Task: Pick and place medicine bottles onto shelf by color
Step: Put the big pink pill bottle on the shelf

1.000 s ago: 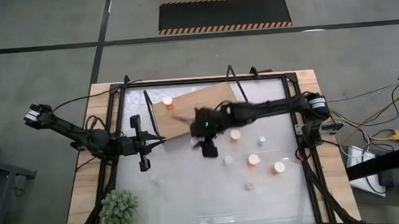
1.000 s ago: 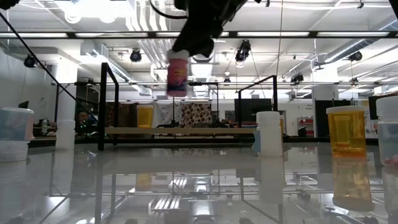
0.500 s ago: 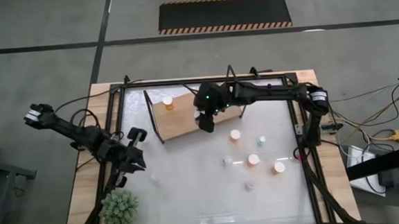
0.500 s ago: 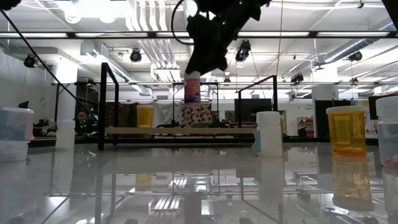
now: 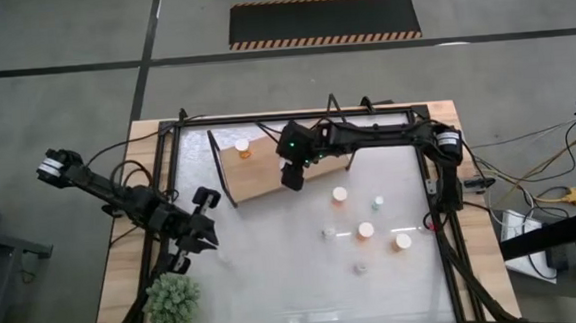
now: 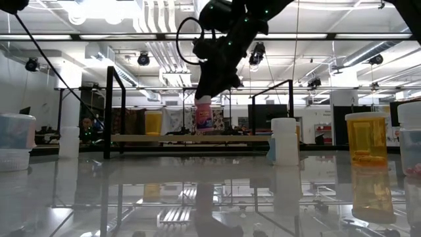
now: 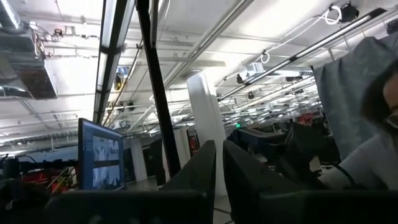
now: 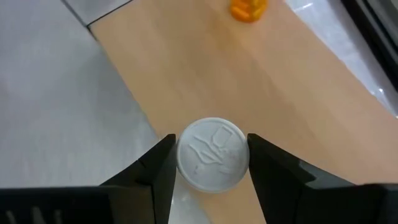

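Between the right gripper's (image 8: 212, 163) fingers, pinched by its white cap, the pinkish cylindrical medicine bottle (image 6: 204, 118) has descended almost onto the light-brown wooden shelf (image 5: 264, 178), so release looks near.

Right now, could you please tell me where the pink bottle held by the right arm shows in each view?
High view: hidden under the right gripper, over the shelf.
Low view: pink bottle hangs upright below the fingers, just above the shelf board.
Left wrist view: not in it.
Right wrist view: its white cap sits between the two fingers, board beneath.
Shared landmark: the orange bottle standing on the shelf.
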### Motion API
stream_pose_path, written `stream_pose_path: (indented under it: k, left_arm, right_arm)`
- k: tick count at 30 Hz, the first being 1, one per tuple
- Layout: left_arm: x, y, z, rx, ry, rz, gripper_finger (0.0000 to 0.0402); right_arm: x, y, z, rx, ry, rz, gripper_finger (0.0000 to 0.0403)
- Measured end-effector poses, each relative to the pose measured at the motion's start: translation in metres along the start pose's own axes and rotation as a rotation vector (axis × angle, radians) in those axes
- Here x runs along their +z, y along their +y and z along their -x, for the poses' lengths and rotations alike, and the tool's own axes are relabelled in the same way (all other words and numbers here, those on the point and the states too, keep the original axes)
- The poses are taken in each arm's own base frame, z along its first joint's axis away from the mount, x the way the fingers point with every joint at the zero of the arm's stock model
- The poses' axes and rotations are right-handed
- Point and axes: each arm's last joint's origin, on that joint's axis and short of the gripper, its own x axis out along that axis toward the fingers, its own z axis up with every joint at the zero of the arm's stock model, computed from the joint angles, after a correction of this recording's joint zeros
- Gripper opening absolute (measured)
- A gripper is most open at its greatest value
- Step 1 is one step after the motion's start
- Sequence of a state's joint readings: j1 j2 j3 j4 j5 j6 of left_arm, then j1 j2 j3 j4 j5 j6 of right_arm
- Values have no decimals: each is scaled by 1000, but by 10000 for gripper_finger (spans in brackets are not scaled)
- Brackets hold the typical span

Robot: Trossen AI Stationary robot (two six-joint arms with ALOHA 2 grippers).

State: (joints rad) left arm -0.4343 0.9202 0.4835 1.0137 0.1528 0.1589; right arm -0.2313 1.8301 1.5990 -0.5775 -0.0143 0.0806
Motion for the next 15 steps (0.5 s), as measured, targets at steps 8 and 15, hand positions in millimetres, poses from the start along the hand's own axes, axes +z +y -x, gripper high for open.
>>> stream_pose_path:
  k: [8,15]
  left_arm:
    - [1,0,0,1,-8,3,13]
    - [0,0,0,0,-1,-4,13]
  right_arm:
    - [2,-8,0,-27,-13,-78,166]
    - [1,-8,0,-27,-12,-147,186]
